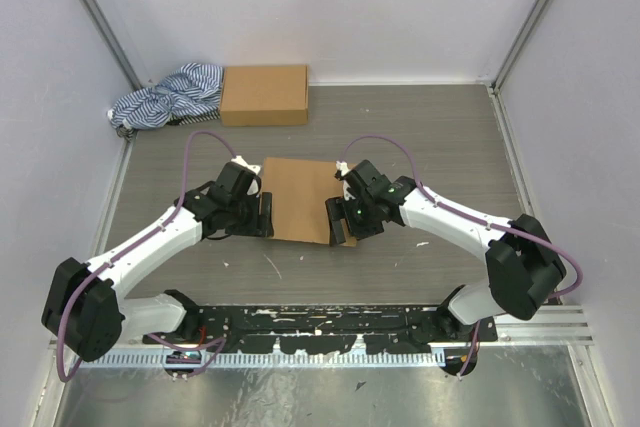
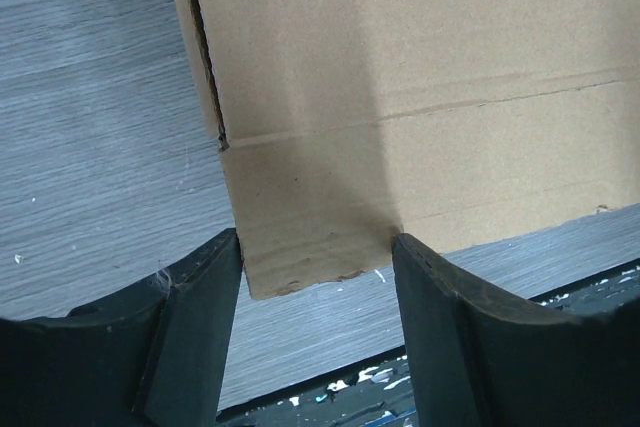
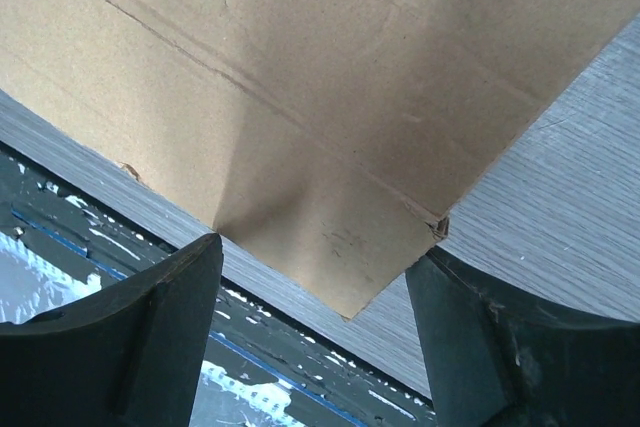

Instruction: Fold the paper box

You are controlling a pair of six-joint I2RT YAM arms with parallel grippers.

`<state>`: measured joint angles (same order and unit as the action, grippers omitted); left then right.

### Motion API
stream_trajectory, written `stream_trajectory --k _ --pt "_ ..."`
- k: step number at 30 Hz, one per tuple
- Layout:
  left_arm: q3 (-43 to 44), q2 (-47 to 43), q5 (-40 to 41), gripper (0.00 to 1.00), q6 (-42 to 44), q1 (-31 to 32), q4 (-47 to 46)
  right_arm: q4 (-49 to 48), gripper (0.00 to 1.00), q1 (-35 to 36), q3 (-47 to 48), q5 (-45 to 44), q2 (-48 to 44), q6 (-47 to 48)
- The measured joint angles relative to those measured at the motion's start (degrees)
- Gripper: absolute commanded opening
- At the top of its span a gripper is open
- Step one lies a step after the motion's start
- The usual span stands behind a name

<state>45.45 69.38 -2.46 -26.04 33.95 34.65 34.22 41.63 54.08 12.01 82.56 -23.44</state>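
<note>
Cardboard paper box lies between your left gripper and right gripper (both spread), apparently straddling its near corners.

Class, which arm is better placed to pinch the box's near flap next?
Left, narrowly: a corner of the paper box spans the open left gripper; the right gripper straddles its corner more loosely.

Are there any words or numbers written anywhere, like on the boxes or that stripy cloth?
There is nothing to read in any view.
The paper box is plain brown cardboard with no print.
The second box is blank on the sides that show.
The striped cloth has only stripes, with no label showing.
</note>
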Motion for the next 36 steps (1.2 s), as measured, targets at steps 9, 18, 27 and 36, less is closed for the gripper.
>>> stream_trajectory --k 9,18,27,36 --pt "0.11 0.02 0.0 0.68 0.33 0.0 0.35 0.31 0.77 0.0 0.13 -0.2 0.74 0.81" --pt "0.11 2.23 0.0 0.68 0.68 0.0 -1.05 -1.44 0.77 0.0 0.0 -3.65 3.1 0.85" --pt "-0.55 4.79 0.04 0.68 0.7 0.0 -4.24 -3.28 0.77 0.0 -0.83 -6.69 4.09 0.83" --pt "-2.1 7.56 0.42 0.68 0.7 0.0 -7.48 -4.37 0.78 0.0 -1.55 -8.79 4.52 0.81"
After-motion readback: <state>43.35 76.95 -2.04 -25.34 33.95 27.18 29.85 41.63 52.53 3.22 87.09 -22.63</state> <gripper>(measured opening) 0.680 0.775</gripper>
